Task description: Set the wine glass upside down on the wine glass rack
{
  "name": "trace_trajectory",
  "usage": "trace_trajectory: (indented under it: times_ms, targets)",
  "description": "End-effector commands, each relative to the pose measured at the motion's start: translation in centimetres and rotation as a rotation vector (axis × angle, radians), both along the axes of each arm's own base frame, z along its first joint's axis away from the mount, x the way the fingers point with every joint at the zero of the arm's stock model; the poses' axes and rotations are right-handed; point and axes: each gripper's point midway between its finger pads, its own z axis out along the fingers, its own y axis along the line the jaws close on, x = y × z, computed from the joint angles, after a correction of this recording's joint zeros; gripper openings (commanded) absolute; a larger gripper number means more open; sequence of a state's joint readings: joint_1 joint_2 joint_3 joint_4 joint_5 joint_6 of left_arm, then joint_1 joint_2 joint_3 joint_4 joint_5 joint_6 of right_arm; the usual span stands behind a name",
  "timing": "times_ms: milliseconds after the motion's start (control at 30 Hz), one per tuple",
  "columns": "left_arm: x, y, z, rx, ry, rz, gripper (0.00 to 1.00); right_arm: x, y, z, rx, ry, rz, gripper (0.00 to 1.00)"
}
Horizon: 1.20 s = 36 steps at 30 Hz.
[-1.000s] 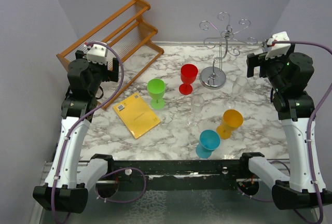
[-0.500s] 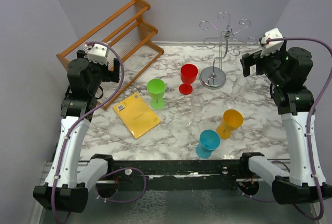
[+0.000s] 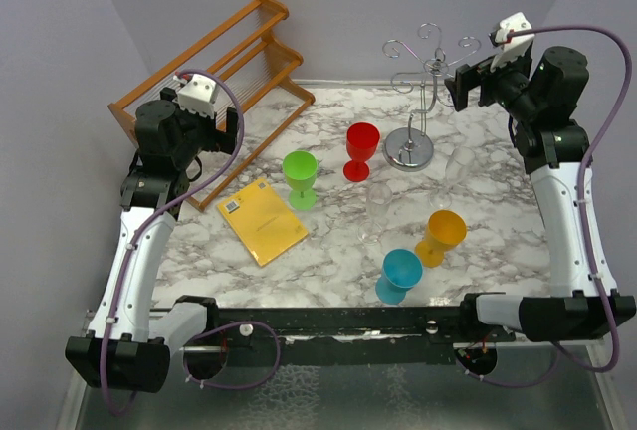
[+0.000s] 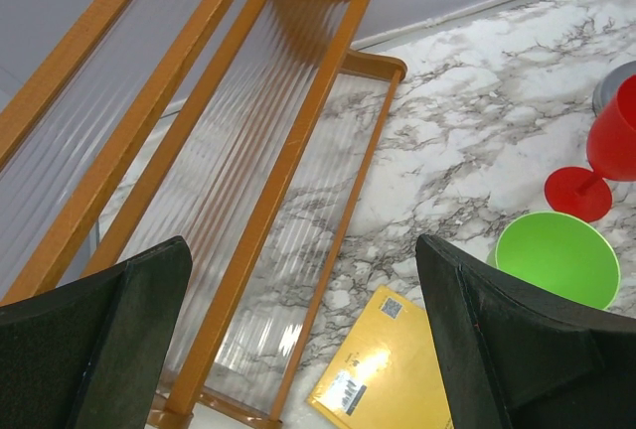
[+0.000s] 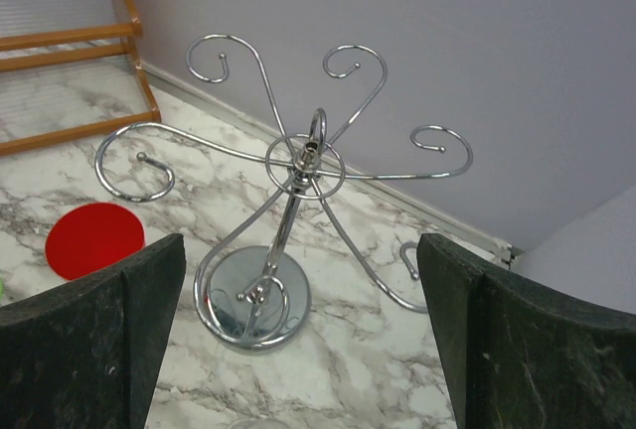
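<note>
Desk of white marble with grey veining, seen from above and from both wrists. The silver wire wine glass rack, with a central pole, curled scroll-ended arms and a round shiny base, stands upright just right of the middle of the desk, close to the back wall.

The right tool is raised near the rack's top, just to its right, with its jaws spread wide and nothing between them. Its wrist view looks down on the rack's hub and scrolled arms.

The left tool is likewise spread wide and empty. It is poised above the slatted wooden tiered rack, which leans along the far left edge of the desk.

Six stemmed or clear glasses stand on the desk:
- A red plastic goblet stands just left of the wire rack's base.
- A green plastic goblet stands left of the red one.
- A tall clear wine glass stands near the middle of the desk, between the red goblet and the front pair.
- A second, faint clear glass stands right of the rack's base; its shape cannot be made out.
- An orange goblet and a blue goblet stand close together at the front right.

A flat yellow booklet lies in front of the green goblet, toward its left.
</note>
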State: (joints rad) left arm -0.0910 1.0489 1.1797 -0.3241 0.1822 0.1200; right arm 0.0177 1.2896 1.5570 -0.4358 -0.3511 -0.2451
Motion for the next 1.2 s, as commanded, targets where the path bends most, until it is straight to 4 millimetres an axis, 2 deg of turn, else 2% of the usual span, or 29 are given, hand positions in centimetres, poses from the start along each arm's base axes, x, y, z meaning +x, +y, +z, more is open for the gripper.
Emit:
trace_trajectory:
  times_ms: [0, 133, 233, 467, 633, 833, 1033, 1167]
  targets:
    - [0.5, -1.1, 1.7, -0.022, -0.026, -0.063, 0.99, 2.4, 1.2, 2.0, 0.058, -0.056, 0.051, 1.0]
    - [1.1, -1.6, 1.3, -0.036, -0.006, -0.086, 0.97, 5.0, 1.8, 1.0, 0.077, -0.022, 0.057, 1.0]
    - [1.4, -1.9, 0.9, -0.04, 0.008, -0.096, 0.96, 7.1, 2.0, -0.4, 0.089, 0.02, 0.046, 0.95]
    - [2.0, -2.3, 0.4, -0.051, 0.033, -0.115, 0.95, 9.3, 2.8, -2.3, 0.084, 0.073, 0.056, 0.72]
    - [2.3, -2.5, 0.0, -0.055, 0.048, -0.123, 0.95, 10.0, 3.5, -3.3, 0.081, 0.098, 0.072, 0.51]
    - [2.4, -2.5, -0.5, -0.051, 0.058, -0.125, 0.95, 10.5, 4.5, -4.3, 0.074, 0.117, 0.101, 0.33]
    - [2.4, -2.5, -0.8, -0.048, 0.062, -0.128, 0.95, 10.7, 5.6, -4.4, 0.074, 0.13, 0.127, 0.04]
    - [2.4, -2.5, -1.0, -0.047, 0.066, -0.126, 0.95, 10.0, 6.7, -3.6, 0.078, 0.119, 0.156, 0.01]
